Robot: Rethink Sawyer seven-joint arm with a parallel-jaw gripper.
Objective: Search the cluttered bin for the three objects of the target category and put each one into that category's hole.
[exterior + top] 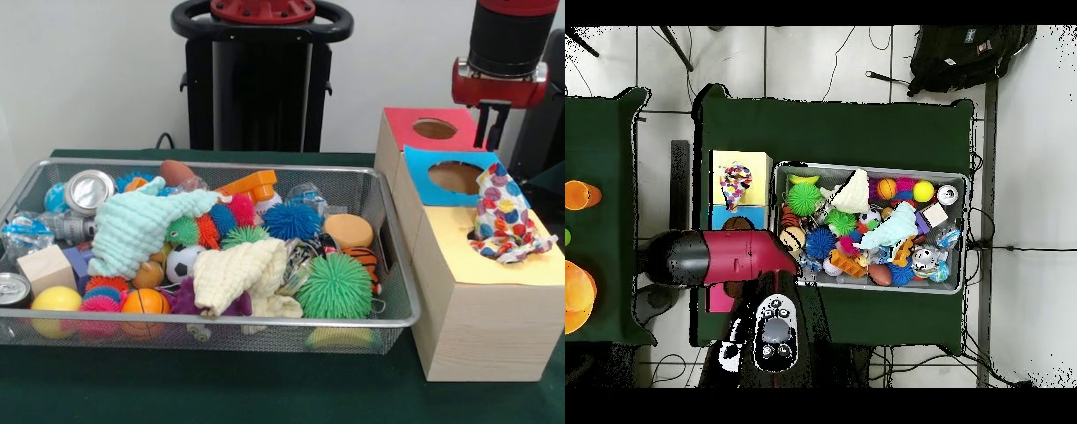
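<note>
Three boxes stand right of the wire bin [388, 320]: a red-topped one [402, 124], a blue-topped one [424, 168] and a yellow-topped one [459, 256]. A polka-dot cloth [503, 216] lies bunched on the yellow top, hiding its hole; the overhead view also shows this cloth [737, 185]. In the bin, a mint cloth [141, 228] and a cream cloth [240, 276] lie over the toys. My gripper [492, 132] hangs above the red and blue boxes, open and holding nothing. In the overhead view the arm [715, 258] covers it.
The bin is packed with spiky balls [335, 287], small sport balls [146, 302], cans [88, 190], a wooden block [44, 268] and plastic wrappers. Orange objects [577, 290] sit on a neighbouring table. A black backpack [965, 55] lies on the floor.
</note>
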